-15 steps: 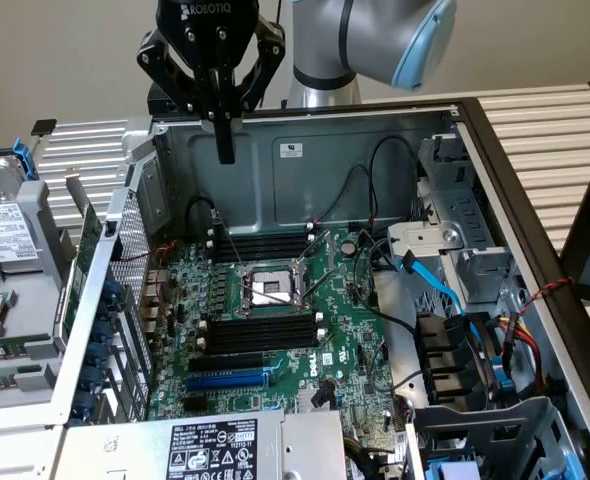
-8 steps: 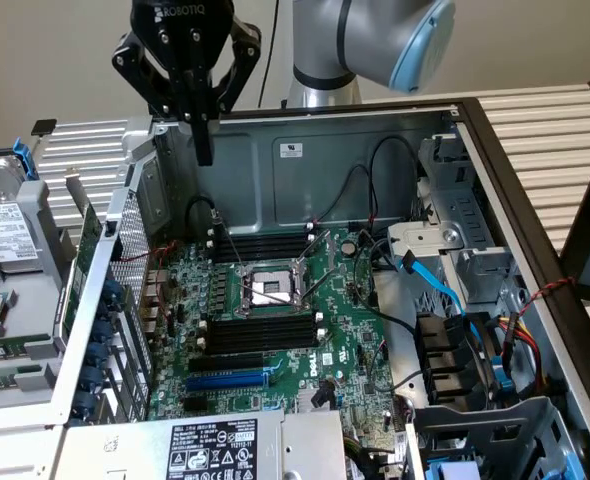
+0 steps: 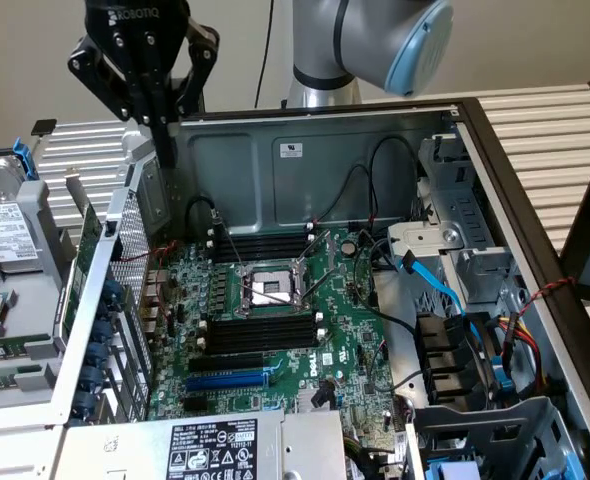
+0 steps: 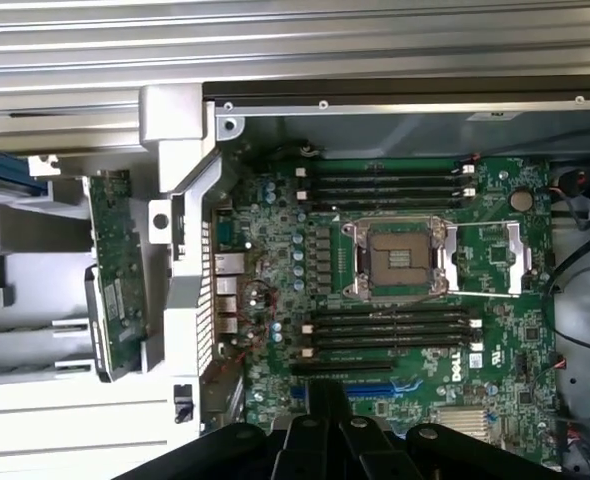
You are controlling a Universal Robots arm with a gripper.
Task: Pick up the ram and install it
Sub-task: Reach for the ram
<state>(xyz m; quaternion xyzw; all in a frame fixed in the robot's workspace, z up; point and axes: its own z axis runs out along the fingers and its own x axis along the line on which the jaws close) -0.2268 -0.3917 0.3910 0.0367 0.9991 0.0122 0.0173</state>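
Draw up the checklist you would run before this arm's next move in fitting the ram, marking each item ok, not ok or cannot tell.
1. Locating the ram: ok, it sits outside the computer case, beside its wall.
2. Grip on the ram: not ok, the gripper is empty.
3. Opening of the gripper: not ok, shut.
4. Free memory slots: ok, all look empty.
5. Slot end clips opened: cannot tell.

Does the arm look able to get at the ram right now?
Probably yes. The ram sits outside the case, beside its wall, with nothing over it. The shut tool hangs above that wall, close by, though it would have to open first.
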